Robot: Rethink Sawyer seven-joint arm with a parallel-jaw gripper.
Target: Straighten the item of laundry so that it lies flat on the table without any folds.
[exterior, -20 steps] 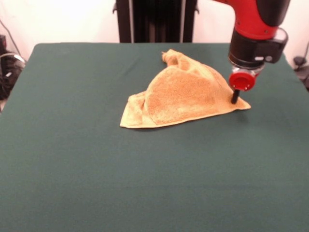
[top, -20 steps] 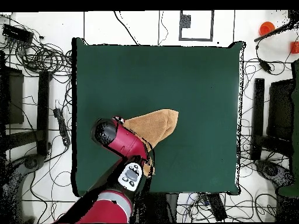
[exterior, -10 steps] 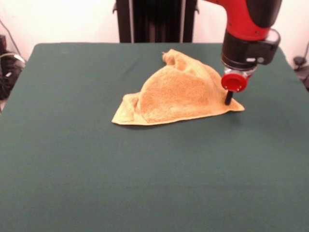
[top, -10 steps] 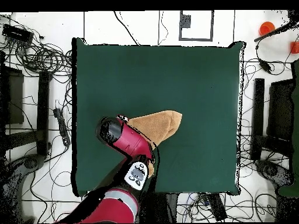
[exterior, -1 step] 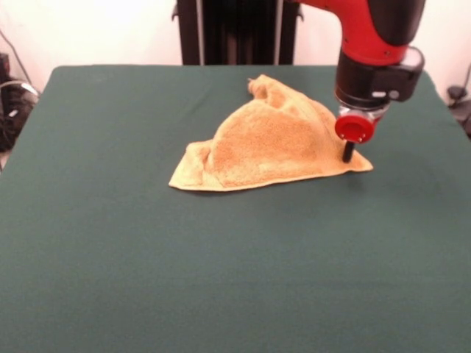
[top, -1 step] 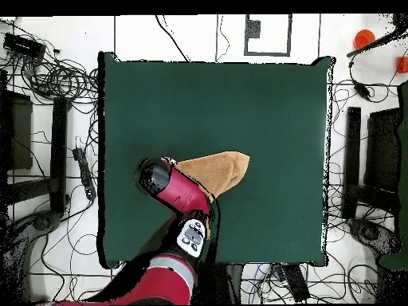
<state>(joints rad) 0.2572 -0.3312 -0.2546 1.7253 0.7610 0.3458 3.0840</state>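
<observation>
The item of laundry point(exterior, -1 step: 272, 140), a golden tan towel, lies folded into a rough triangle on the green table point(exterior, -1 step: 147, 257). A bunched hump rises at its far corner, and a small fold shows at its left tip. My gripper point(exterior, -1 step: 348, 153) comes down from the red and black arm onto the towel's right corner. It shows as one black stub under a red disc, shut on that corner at table level. In the overhead view the arm's head point(top, -1 step: 155, 177) covers the gripper and part of the towel point(top, -1 step: 221, 171), which lies on the table point(top, -1 step: 239, 103).
The table's right edge point(exterior, -1 step: 449, 110) runs well away from the gripper. Cables and dark equipment point(top, -1 step: 48, 119) ring the table on the floor, and an orange object point(top, -1 step: 364, 37) sits beyond one corner.
The gripper has slid left and slightly toward the table's near side, dragging the towel's right corner. The towel's near edge shifted left with it. Most of the motion came in the first half second.
</observation>
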